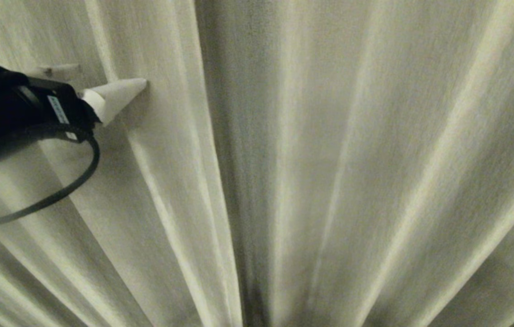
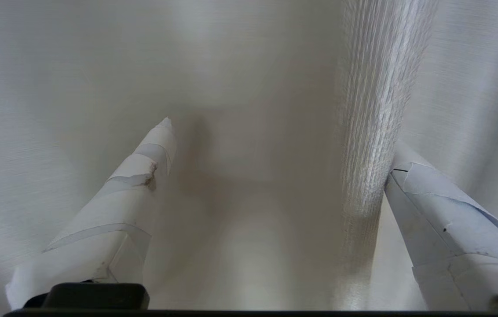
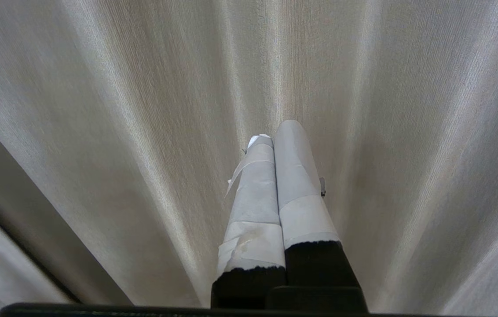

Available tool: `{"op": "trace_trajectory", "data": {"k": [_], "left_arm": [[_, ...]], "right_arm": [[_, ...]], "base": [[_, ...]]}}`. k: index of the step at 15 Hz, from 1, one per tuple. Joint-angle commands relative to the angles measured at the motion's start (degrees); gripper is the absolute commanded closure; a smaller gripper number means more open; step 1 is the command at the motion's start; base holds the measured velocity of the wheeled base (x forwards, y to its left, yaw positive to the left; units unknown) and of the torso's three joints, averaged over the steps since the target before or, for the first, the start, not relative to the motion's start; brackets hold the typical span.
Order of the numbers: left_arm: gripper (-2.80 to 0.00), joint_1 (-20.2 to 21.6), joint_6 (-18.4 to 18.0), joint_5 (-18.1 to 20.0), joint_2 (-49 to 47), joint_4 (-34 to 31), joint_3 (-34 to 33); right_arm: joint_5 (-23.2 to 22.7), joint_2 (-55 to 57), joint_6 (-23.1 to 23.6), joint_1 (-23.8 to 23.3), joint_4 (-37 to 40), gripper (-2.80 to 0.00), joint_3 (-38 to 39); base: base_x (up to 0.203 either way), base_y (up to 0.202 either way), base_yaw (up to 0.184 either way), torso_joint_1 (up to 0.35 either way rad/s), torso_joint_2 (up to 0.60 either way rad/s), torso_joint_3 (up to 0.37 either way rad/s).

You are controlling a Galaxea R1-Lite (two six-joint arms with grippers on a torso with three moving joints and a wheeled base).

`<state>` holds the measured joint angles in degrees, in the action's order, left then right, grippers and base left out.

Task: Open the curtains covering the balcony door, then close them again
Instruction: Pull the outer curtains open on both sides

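Cream pleated curtains fill the head view, hanging shut, and the balcony door is hidden behind them. My left gripper is at the upper left, pressed up to the fabric, with its white taped fingers spread open. In the left wrist view the curtains lie right ahead of that gripper. One raised pleat runs between the fingers, close to one finger. My right gripper is shut with nothing in it and points at the curtains without touching them.
A deep shadowed fold runs down the fabric just right of the left gripper. A black cable loops below the left wrist. A dark strip shows at one edge of the right wrist view.
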<state>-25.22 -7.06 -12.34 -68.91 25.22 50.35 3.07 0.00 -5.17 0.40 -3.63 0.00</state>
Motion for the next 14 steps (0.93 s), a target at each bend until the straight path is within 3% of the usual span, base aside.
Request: {"op": "trace_trajectory", "data": {"k": [1, 3, 14], "left_arm": [[-2.80, 0.0, -2.9, -9.5, 2.7, 0.1, 0.0], [-2.80, 0.0, -5.2, -14.4, 4.8, 0.1, 0.0], [-2.80, 1.2, -6.4, -23.3, 13.1, -6.1, 0.1]], "right_arm": [[0.0, 0.0, 0.0, 0.0, -0.1, 0.00, 0.0], [0.0, 0.0, 0.0, -0.1, -0.1, 0.00, 0.0], [0.0, 0.0, 0.0, -0.1, -0.1, 0.00, 0.0]], "base": [[0.000, 0.000, 0.000, 0.000, 0.00, 0.000], [0.000, 0.000, 0.000, 0.000, 0.00, 0.000], [0.000, 0.000, 0.000, 0.000, 0.00, 0.000]]}}
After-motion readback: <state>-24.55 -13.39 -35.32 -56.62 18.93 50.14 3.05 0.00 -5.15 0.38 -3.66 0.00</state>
